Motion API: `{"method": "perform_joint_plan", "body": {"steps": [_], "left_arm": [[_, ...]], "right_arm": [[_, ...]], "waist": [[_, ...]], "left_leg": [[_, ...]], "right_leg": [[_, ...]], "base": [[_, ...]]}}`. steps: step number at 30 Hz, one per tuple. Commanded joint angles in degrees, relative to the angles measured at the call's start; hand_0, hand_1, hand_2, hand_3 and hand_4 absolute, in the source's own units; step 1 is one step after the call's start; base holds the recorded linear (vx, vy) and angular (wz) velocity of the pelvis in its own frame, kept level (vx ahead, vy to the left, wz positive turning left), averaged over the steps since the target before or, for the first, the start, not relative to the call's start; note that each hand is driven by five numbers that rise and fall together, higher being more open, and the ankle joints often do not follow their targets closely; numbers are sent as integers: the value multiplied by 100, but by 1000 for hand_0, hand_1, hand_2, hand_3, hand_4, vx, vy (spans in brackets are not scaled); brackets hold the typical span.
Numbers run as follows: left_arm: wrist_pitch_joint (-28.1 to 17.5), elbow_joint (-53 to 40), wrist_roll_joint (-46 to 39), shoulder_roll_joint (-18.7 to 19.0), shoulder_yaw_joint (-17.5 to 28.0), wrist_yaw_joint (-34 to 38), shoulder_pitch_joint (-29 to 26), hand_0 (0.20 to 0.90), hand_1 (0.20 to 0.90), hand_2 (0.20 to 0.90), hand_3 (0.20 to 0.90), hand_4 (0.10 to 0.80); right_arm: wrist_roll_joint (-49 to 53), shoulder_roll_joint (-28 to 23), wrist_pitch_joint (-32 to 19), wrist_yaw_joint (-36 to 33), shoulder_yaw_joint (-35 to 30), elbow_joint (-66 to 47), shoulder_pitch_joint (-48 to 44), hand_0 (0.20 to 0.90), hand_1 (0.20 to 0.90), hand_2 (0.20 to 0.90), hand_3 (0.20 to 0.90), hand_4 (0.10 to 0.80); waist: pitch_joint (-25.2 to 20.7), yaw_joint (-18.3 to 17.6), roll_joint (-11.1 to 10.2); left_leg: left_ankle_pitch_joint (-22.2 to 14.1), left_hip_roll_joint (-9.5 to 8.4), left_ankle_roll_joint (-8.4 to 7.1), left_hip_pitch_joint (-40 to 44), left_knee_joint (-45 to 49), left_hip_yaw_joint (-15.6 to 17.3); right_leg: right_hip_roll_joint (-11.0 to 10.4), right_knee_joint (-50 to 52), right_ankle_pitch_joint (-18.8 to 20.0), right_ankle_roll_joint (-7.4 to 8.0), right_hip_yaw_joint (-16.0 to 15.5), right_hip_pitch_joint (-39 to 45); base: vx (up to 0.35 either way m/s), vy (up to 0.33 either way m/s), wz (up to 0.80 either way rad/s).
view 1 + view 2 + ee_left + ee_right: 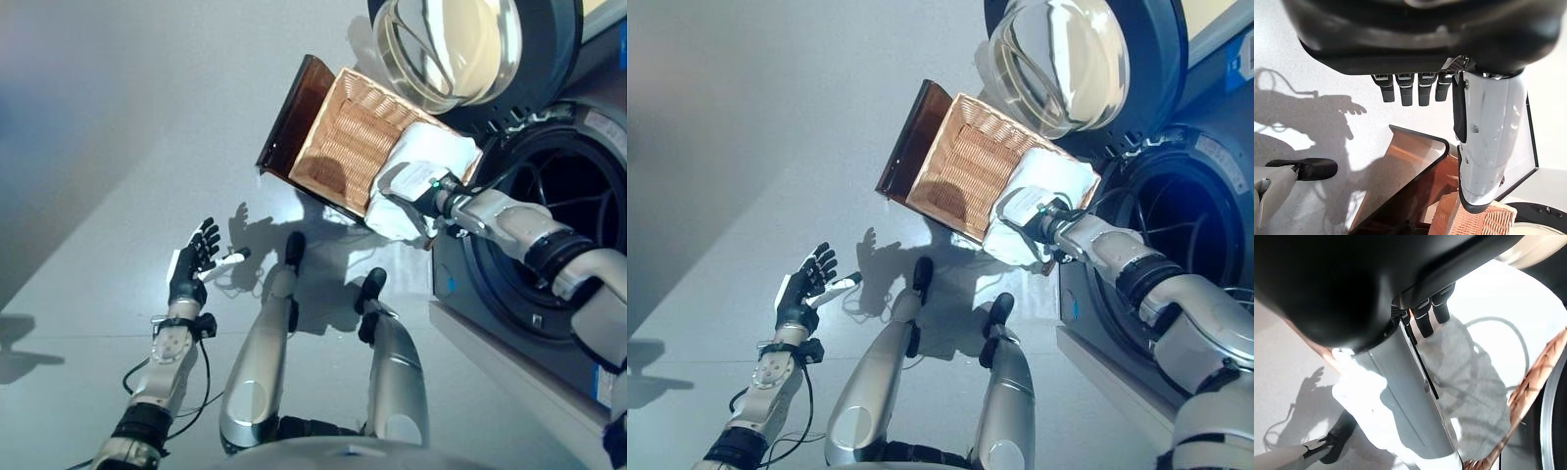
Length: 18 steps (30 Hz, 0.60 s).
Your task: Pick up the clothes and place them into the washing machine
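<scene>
A white cloth point(416, 147) lies draped over the near right corner of a wicker basket point(338, 147) with a light tan rim, which stands on a dark brown stand beside the washing machine. My right hand point(426, 194) rests over the cloth; in the right wrist view its fingers point(1431, 313) are straight and the thumb is stretched out above the cloth point(1474, 377). The washing machine's drum opening point(578, 225) gapes just right of the basket, its glass door point(456, 44) swung open above it. My left hand point(193, 262) hovers open over the bare floor at the left, holding nothing.
The rest of the basket looks bare inside. The washing machine's front point(509, 333) runs along the right side. Grey floor point(118, 147) stretches left of and beyond the basket.
</scene>
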Motion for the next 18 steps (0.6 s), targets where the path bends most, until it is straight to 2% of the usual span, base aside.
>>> {"method": "perform_joint_plan", "body": {"steps": [1,18], "left_arm": [[-249,-598,-52,8,-58,-57,327,900,900,900,900,800],[-333,-1049,-187,99,-26,13,452,900,900,900,900,800]], "right_arm": [[-101,-767,7,-175,-34,-121,-310,900,900,900,900,800],[-494,-635,337,-606,-199,456,-520,900,900,900,900,800]], "waist": [[-164,-42,256],[-164,-12,518]], "left_leg": [[-77,-137,-375,-419,73,63],[94,-179,-417,-1043,49,11]], "right_leg": [[138,58,-82,-154,-3,-257],[144,248,-16,-172,26,-965]], "base": [[0,0,0],[-10,-2,2]]}}
